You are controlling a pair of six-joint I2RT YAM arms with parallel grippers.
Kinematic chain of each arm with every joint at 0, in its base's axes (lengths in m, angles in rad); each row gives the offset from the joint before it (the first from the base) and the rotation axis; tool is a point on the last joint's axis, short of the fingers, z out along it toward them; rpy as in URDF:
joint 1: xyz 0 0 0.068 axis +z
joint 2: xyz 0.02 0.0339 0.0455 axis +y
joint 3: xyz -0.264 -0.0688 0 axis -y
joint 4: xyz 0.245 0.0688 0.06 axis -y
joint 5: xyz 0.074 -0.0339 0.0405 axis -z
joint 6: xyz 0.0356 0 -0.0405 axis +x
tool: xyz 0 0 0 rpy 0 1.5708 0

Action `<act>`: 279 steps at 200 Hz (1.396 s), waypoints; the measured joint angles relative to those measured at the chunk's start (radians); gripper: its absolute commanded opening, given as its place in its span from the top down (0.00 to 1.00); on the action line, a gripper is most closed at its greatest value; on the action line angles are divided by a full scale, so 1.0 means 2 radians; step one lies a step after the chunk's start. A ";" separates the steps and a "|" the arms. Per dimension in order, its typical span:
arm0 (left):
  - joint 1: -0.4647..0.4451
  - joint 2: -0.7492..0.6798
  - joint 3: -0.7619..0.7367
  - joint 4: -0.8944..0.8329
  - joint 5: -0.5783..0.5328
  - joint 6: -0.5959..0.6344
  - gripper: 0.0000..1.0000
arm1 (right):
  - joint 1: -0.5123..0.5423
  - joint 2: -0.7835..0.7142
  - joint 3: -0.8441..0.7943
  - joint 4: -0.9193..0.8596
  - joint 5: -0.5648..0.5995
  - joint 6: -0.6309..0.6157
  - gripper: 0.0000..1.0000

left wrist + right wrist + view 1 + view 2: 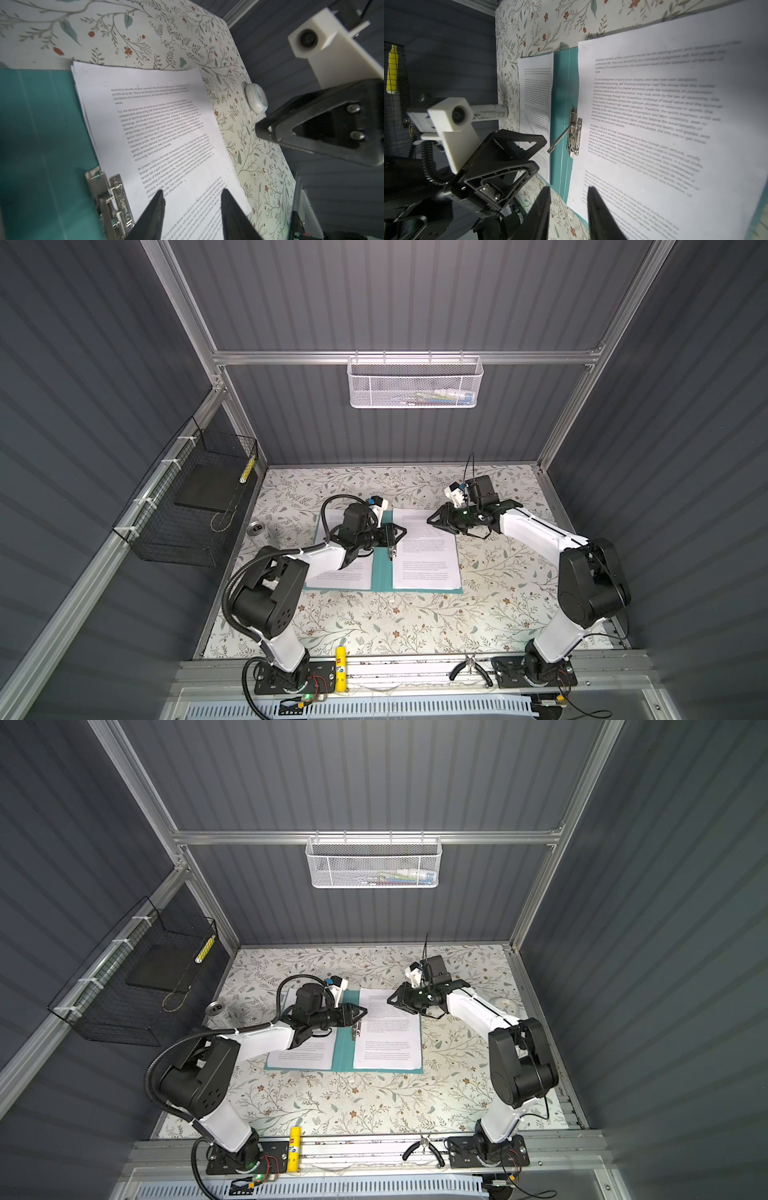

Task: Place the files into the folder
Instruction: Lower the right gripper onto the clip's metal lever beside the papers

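The teal folder (382, 572) (343, 1048) lies open and flat on the table. A stack of white printed files (428, 556) (166, 124) (654, 124) rests on its right half. Another sheet (353, 576) (537, 93) lies on the left half, partly under my left arm. The silver clip (391, 551) (112, 197) (574, 133) sits by the spine with its lever (559, 141) raised. My left gripper (402, 531) (193, 197) hovers open over the stack's inner edge, nothing between its fingers. My right gripper (430, 520) (569, 192) is open above the stack's far edge, empty.
A drinks can (257, 529) stands left of the folder. A round white object (505, 1004) (256, 97) lies to the right. A black wire basket (187, 506) hangs on the left wall, a white mesh basket (415, 383) on the back rail. A glue stick (340, 668) and pliers (469, 668) lie at the front.
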 measured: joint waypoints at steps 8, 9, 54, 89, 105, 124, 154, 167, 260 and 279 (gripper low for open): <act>0.000 -0.021 -0.001 -0.014 -0.012 0.004 0.54 | 0.010 0.000 0.000 0.000 0.002 0.004 0.66; 0.000 -0.024 -0.001 -0.018 -0.015 0.005 0.54 | 0.011 0.000 0.000 0.000 0.002 0.004 0.66; 0.002 -0.116 -0.016 -0.085 -0.071 0.022 0.54 | 0.066 0.000 0.000 0.003 0.010 0.034 0.68; 0.004 -0.152 -0.055 -0.160 -0.097 0.028 0.55 | 0.100 0.004 0.000 0.024 0.012 0.058 0.72; 0.008 -0.170 -0.075 -0.189 -0.105 0.031 0.55 | 0.109 0.013 0.001 0.038 0.008 0.069 0.73; 0.013 -0.189 -0.092 -0.208 -0.110 0.031 0.55 | 0.114 0.033 0.004 0.053 0.005 0.082 0.73; 0.018 -0.196 -0.107 -0.214 -0.111 0.031 0.55 | 0.121 0.062 0.013 0.065 0.003 0.093 0.73; 0.018 -0.196 -0.112 -0.212 -0.111 0.029 0.54 | 0.124 0.070 0.014 0.074 0.000 0.100 0.73; 0.034 -0.167 -0.149 -0.164 -0.107 0.016 0.55 | 0.125 0.105 0.013 0.152 -0.025 0.163 0.74; 0.035 -0.166 -0.151 -0.153 -0.105 0.013 0.55 | 0.125 0.109 0.010 0.170 -0.028 0.175 0.74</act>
